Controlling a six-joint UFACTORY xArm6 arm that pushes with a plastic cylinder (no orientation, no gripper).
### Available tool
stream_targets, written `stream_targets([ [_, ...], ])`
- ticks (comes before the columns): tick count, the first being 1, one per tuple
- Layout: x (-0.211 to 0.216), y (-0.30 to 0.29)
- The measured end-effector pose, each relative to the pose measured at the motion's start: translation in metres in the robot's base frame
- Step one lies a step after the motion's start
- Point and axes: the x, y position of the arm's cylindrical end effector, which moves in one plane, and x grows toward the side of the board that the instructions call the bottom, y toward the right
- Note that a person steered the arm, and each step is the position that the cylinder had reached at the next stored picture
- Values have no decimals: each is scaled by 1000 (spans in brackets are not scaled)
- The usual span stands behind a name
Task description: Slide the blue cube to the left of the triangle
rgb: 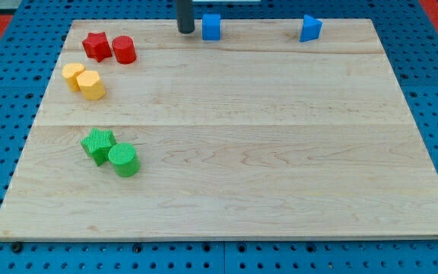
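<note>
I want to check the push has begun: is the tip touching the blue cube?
Apart. The camera view shows a thin strip of board between my tip and the blue cube, the tip at the cube's left.

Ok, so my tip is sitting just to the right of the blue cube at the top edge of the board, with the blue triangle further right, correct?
Not quite: the camera view shows my tip just to the left of the blue cube, not its right. The rest holds: both sit at the top edge of the board, and the blue triangle lies further to the view's right.
</note>
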Motion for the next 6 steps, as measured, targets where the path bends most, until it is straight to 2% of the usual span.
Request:
stream_targets([
  [2,-19,33],
  [3,10,56],
  [4,47,107],
  [5,78,93],
  [6,94,-2],
])
